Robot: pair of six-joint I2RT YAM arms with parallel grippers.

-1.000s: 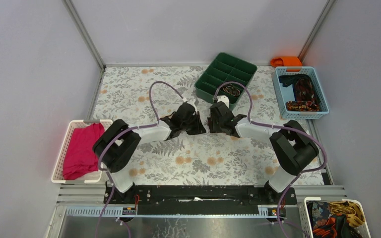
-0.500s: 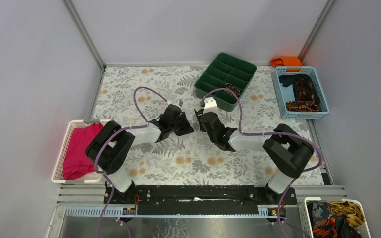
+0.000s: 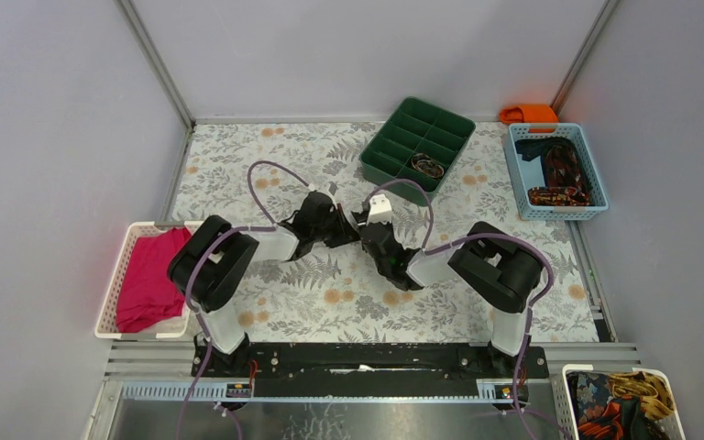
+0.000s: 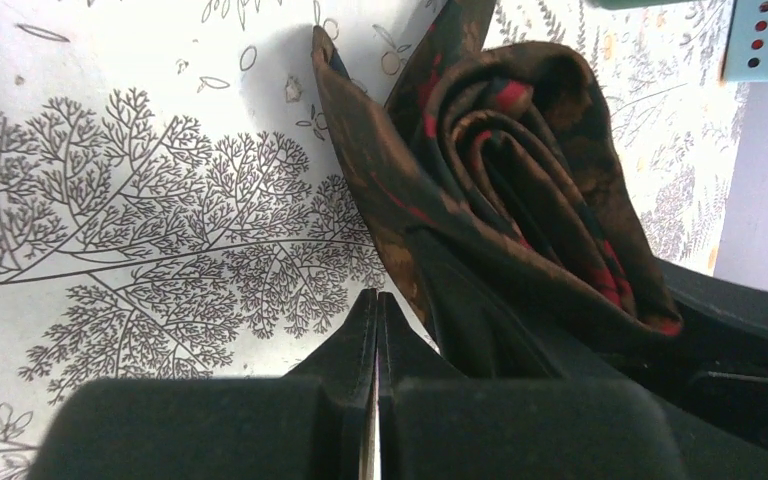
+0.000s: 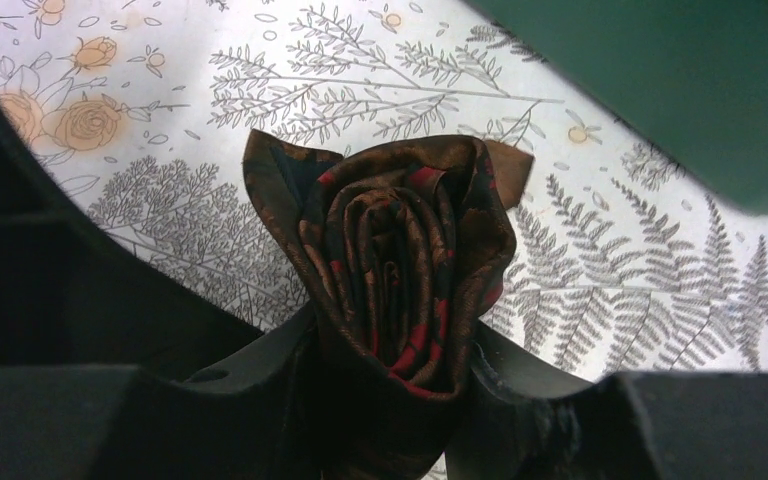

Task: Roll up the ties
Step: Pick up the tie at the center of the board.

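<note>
Rolled tie [image 5: 400, 270] is pinched between the fingers of the right gripper [image 5: 390, 375], with its coiled end turned toward the wrist camera. It is held near the centre of the worktop [image 3: 266, 165]; contact with the floral surface cannot be told. The left gripper [image 4: 377, 310] is pressed together with nothing held, and is placed just beside the roll, at its 9 o'clock in the top view. A green tray [image 3: 394, 137] is seen at 1 o'clock from the grippers, with a second roll [image 3: 428, 166] in a near-side compartment. Loose ties [image 3: 559, 170] are held in a blue basket [image 3: 511, 160] at 2 o'clock. A magenta cloth [image 3: 151, 275] is held in a white basket [image 3: 110, 293] at 9 o'clock.
</note>
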